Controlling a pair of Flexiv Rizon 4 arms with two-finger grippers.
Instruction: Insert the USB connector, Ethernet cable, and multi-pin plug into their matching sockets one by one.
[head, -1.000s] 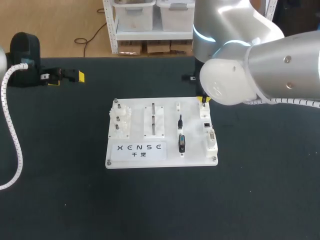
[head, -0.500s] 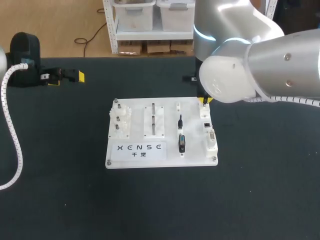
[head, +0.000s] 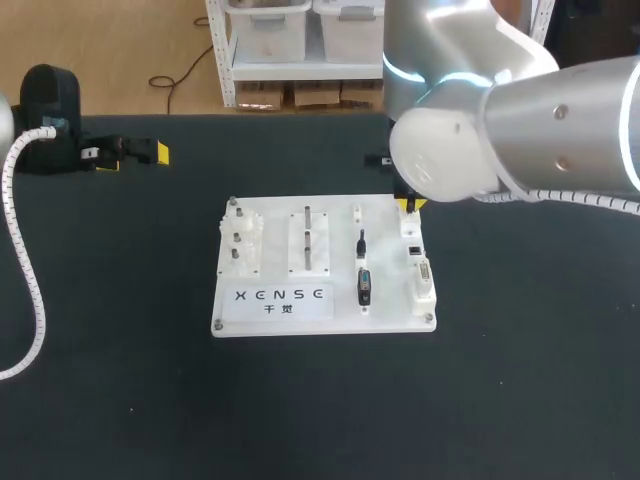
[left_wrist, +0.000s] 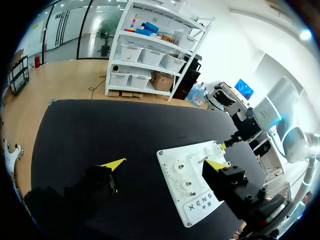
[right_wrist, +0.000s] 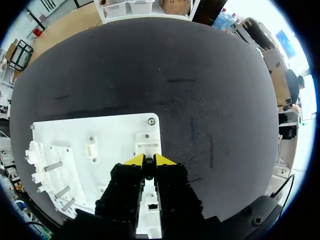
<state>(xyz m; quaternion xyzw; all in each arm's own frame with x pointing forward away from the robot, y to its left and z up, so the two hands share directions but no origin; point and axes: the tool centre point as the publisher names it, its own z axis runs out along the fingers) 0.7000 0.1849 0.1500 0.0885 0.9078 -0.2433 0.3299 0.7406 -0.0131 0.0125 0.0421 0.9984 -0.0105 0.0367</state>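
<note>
The right arm has slid a touch to the left since a moment ago, and its yellow tips now sit a shade lower over the far right corner of the white board (head: 390, 312); the board and the left arm have not budged. From where I stand, the right gripper (right_wrist: 148, 160) is pinched nearly shut, both fingers pressing a small dark piece that I take for the USB connector (right_wrist: 148, 172), though little of it shows. It is already down in the white socket block (right_wrist: 146, 142) at the far end of the board's right-hand column. The left gripper (left_wrist: 165, 165) is parked well apart at the table's far left, fingers spread wide and holding nothing. The other two pieces wait in their holders in the column beside the sockets: a thin black plug with a short lead, probably the Ethernet cable (head: 361, 243), and nearer the robot the wider multi-pin plug (head: 364, 287). So this looks like the first insertion, with two more to go. To do those well, I'd want each connector squared up with the socket's mouth before any push, its long side parallel to the slot, then brought straight down with no sideways drift. The grip should stay firm so the plug cannot twist between the pads. If it meets resistance, backing off and re-centring beats forcing it, since the board could shift on the black cloth.
</note>
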